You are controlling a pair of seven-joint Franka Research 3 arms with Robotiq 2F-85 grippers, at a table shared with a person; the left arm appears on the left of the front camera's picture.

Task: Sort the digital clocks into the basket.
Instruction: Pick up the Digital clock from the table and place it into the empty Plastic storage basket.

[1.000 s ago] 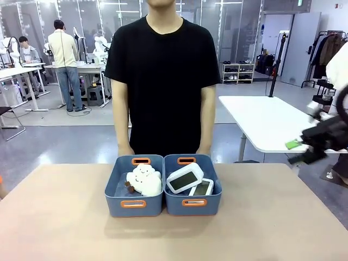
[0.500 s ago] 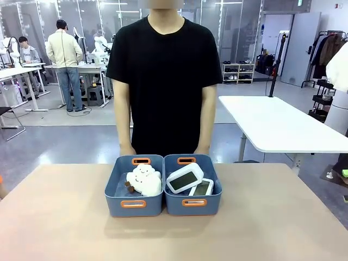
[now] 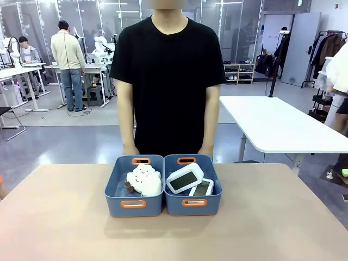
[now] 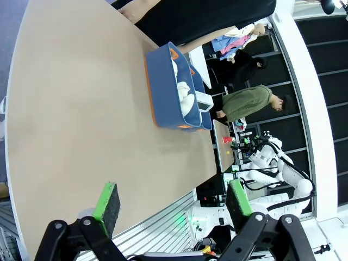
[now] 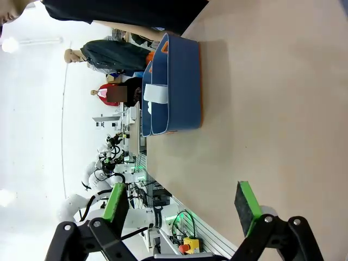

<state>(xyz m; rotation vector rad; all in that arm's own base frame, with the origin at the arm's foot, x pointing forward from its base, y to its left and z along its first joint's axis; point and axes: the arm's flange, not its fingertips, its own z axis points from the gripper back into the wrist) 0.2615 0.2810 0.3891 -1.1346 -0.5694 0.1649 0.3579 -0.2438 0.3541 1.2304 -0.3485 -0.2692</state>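
Note:
Two white digital clocks lie in the right-hand blue-grey basket [image 3: 212, 198]: the larger clock [image 3: 185, 178] leans tilted, and the slimmer clock [image 3: 202, 188] lies beside it toward the near right corner. In the right wrist view this basket [image 5: 185, 87] stands far across the table, with a clock [image 5: 155, 93] poking over its rim. My right gripper [image 5: 181, 204] is open and holds nothing. My left gripper [image 4: 172, 200] is also open and bare, far from the baskets.
An identical basket [image 3: 117, 190] holding a white cloud plush [image 3: 144, 179] touches the clocks' basket on its left; it is the nearer basket [image 4: 163, 92] in the left wrist view. A person in a black shirt [image 3: 168, 81] stands right behind both, hands behind their far rims.
My right gripper showed at the right edge of the front view a second ago and has since left it. The baskets and clocks have not moved.

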